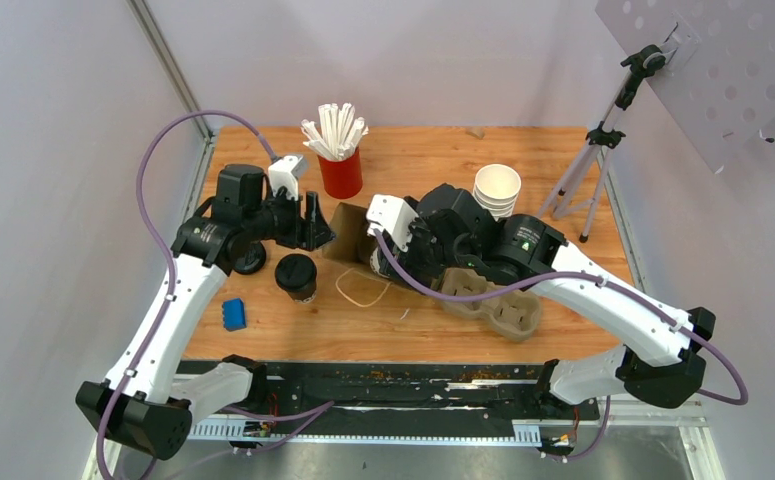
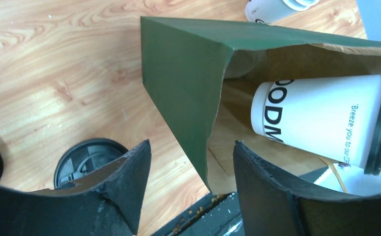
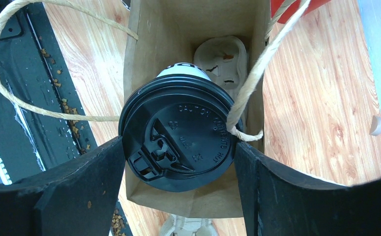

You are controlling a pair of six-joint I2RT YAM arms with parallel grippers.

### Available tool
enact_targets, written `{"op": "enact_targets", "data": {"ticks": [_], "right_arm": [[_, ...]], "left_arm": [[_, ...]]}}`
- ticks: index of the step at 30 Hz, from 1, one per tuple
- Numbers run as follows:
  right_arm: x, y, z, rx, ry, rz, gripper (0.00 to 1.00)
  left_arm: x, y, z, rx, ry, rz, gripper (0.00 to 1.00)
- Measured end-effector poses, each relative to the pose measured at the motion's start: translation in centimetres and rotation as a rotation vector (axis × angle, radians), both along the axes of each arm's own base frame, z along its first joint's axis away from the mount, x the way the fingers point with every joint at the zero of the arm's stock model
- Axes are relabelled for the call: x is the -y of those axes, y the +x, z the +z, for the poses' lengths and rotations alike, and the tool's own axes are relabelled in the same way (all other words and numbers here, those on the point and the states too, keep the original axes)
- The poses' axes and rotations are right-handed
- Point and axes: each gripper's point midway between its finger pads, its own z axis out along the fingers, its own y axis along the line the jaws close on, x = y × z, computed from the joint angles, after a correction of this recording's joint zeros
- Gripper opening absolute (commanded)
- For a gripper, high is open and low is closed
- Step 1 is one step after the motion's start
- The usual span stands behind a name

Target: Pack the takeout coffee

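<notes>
Takeout coffee [image 3: 178, 135] in bag [image 3: 188, 29], right pincer [image 3: 177, 152] (clamped)

Wooden table [image 1: 433, 150] — red straw cup [image 1: 341, 175] at 11 o'clock, white cup stack [image 1: 497, 188] at 1, pulp carrier [image 1: 518, 318] at 4 — blue block [image 1: 233, 314] at 8.

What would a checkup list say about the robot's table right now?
Surface: wooden table, crumbs near its front.
Job's things: takeout coffee held sideways inside the paper bag; second lidded cup stands outside.
Clutter: red cup of straws, stack of cups, cup carrier, blue block.
Grippers: left gripper open, jaws astride the bag's edge; right gripper shut on the coffee's lid.
Cables: purple cable loops along each arm.
Surroundings: tripod, perforated panel.
</notes>
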Motion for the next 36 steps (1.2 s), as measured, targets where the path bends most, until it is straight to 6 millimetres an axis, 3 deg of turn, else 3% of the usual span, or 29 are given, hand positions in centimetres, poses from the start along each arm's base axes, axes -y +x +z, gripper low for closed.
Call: {"op": "enact_targets", "data": {"ticks": [11, 17, 22, 30, 36], "right_arm": [[0.0, 0.1, -0.1, 0.013, -0.013, 0.015, 0.76], [-0.5, 0.4, -0.6, 0.01, -0.033, 0.02, 0.76], [-0.8, 0.7, -1.0, 0.015, -0.049, 0.025, 0.75], [-1.8, 2.3, -0.6, 0.15, -0.081, 0.08, 0.77], [-2.6, 3.7, -2.3, 0.227, -0.146, 0.118, 0.76]], "left_arm": [[1.2, 2.2, -0.6, 0.059, -0.045, -0.019, 0.4], [2.0, 2.5, 0.3, 0.086, -0.088, -0.041, 0.13], [2.7, 1.9, 0.7, 0.08, -0.122, -0.086, 0.0], [2.9, 0.0, 0.6, 0.069, -0.14, -0.143, 0.0], [2.8, -1.2, 0.8, 0.092, -0.141, -0.182, 0.0]]}}
